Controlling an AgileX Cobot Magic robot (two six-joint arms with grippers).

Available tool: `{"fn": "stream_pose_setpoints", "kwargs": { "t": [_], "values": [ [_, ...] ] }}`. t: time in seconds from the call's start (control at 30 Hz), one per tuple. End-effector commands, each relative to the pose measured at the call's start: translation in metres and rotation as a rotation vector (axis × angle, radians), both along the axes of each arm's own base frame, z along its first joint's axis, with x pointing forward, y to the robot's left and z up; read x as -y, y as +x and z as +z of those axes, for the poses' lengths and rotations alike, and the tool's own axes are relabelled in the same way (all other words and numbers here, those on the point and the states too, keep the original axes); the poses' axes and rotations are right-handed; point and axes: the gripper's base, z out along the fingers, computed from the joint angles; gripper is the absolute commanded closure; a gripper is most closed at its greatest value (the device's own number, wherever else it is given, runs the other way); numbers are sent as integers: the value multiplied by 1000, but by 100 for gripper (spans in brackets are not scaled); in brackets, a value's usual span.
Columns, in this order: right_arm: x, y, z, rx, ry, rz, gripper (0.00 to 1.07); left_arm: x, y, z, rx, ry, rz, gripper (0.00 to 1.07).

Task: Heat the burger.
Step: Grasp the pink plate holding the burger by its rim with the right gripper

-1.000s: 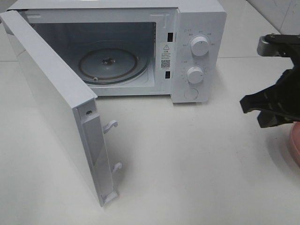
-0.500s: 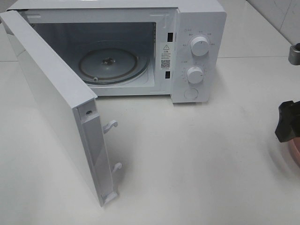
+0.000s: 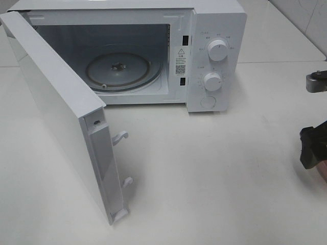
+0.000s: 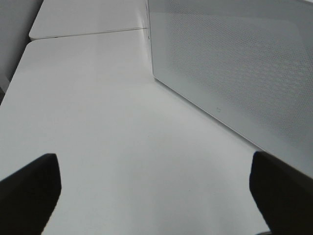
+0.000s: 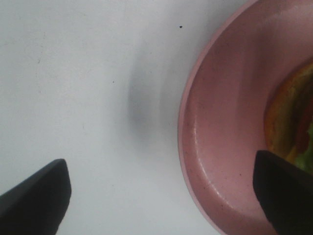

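The burger lies on a round pink plate; only its edge shows, with orange, red and green layers, at the border of the right wrist view. My right gripper hangs open over the plate's rim, one dark fingertip above the bare table and the other above the plate. In the high view this gripper is cut off by the right edge. The left gripper stands open above the bare table beside the microwave door, holding nothing.
A white microwave stands at the back with its door swung wide open to the left, showing the glass turntable. Two knobs sit on its right panel. White tabletop stretches in front of it.
My right gripper has moved right and down, from right of the microwave to further out at the edge of the high view. The microwave and its door have not moved.
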Motion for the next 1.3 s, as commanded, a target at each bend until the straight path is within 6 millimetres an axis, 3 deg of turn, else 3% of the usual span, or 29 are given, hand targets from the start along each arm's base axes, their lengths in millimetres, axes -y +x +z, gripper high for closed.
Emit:
{"fn": "stream_pose_setpoints", "kwargs": {
  "t": [0.03, 0.37, 0.77, 1.0, 1.3],
  "values": [
    [1, 6, -6, 14, 0, 3, 13, 0, -3, -1, 28, -7, -5, 9],
    [10, 17, -37, -29, -18, -23, 17, 0, -3, -1, 28, -7, -5, 9],
    [18, 23, -55, -44, -12, -47, 23, 0, -3, -1, 28, -7, -5, 9],
    [18, 24, -69, -75, -9, -38, 40, 0, -3, -1, 28, -7, -5, 9],
    [17, 26, -74, -74, -6, -33, 52, 0, -3, -1, 28, -7, -5, 9]
  ]
}}
